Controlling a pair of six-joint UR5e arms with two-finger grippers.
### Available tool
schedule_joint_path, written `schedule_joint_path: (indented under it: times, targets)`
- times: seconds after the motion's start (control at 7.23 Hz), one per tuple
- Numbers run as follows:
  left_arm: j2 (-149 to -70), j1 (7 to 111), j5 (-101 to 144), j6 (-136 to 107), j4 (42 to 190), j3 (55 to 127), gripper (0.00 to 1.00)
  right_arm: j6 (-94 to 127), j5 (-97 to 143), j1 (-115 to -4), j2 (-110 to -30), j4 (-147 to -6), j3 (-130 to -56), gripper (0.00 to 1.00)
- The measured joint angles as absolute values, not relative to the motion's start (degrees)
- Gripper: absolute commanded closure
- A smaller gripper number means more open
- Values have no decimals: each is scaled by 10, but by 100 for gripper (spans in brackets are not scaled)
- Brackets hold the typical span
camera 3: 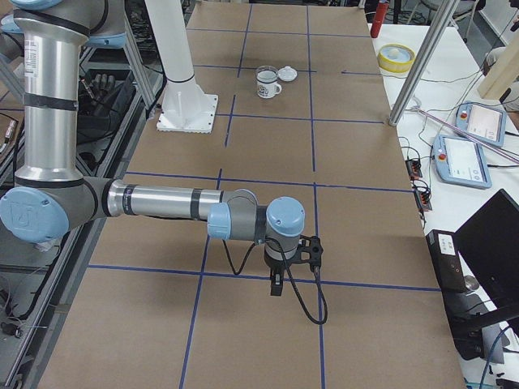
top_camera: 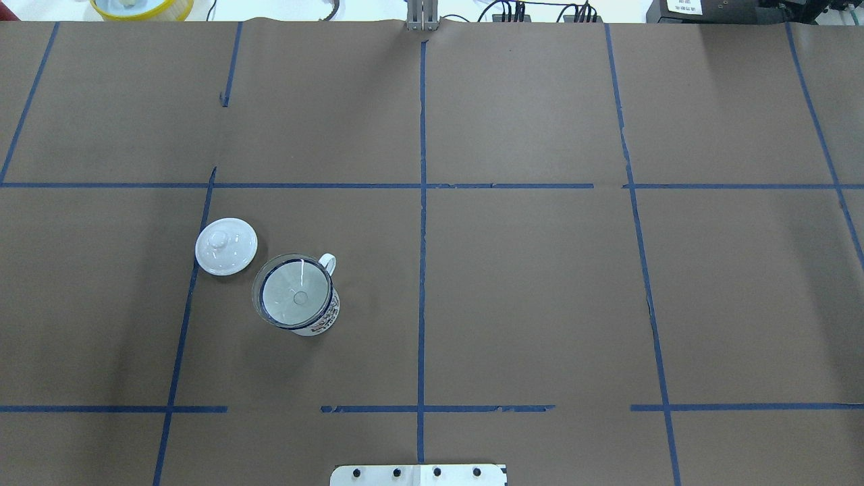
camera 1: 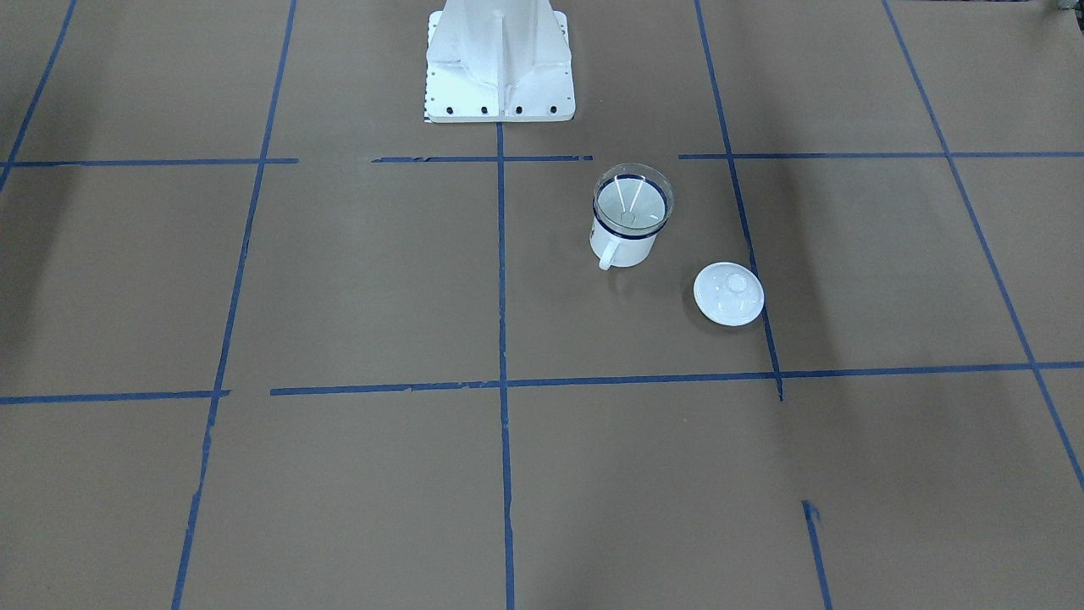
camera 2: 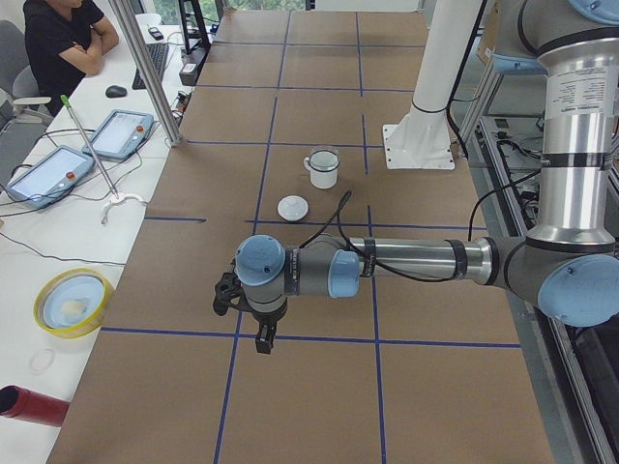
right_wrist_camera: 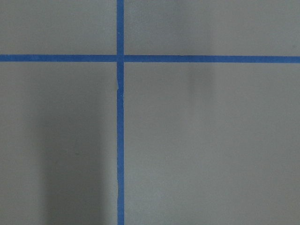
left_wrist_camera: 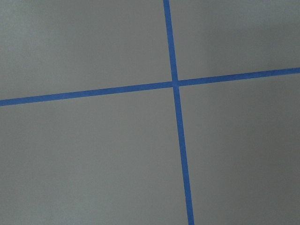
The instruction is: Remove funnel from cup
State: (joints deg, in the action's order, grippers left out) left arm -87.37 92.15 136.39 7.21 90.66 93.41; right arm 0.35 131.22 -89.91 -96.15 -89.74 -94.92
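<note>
Clear plastic funnel (top_camera: pixel 295 293) sat spout-down in the cup (top_camera: pixel 326 318) on the bench's (top_camera: pixel 540 304) left half, nearer the left pincer (camera 2: pixel 259 338) than the right pincer (camera 3: pixel 277 285), which was wide open.

Overhead and front cameras face the counter (camera 1: pixel 339 280) from opposite sides, both showing the cup (camera 1: pixel 622 247). Wrist cameras (very near) see tape lines (left_wrist_camera: pixel 176 84).

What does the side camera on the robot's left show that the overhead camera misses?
Only the left side view: the robot's left arm and its gripper above the table, plus a seated person. Only the overhead view: a coloured print on the cup. Both: the clear funnel sitting in the cup, the white lid beside it, and blue tape lines.
</note>
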Motion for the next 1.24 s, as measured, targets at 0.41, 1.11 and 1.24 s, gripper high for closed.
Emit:
schedule_joint_path:
  times: [0.41, 1.11, 1.24]
  targets:
    - [-892, 921, 1360, 67, 904, 941, 0, 4, 1312, -899, -962, -897, -949, 0]
    - [-1064, 825, 1355, -152, 749, 1095, 0, 4, 1312, -899, -962, -897, -949, 0]
    - [-1090, 773, 1344, -233, 742, 1131, 0, 4, 1312, -899, -962, -897, -949, 0]
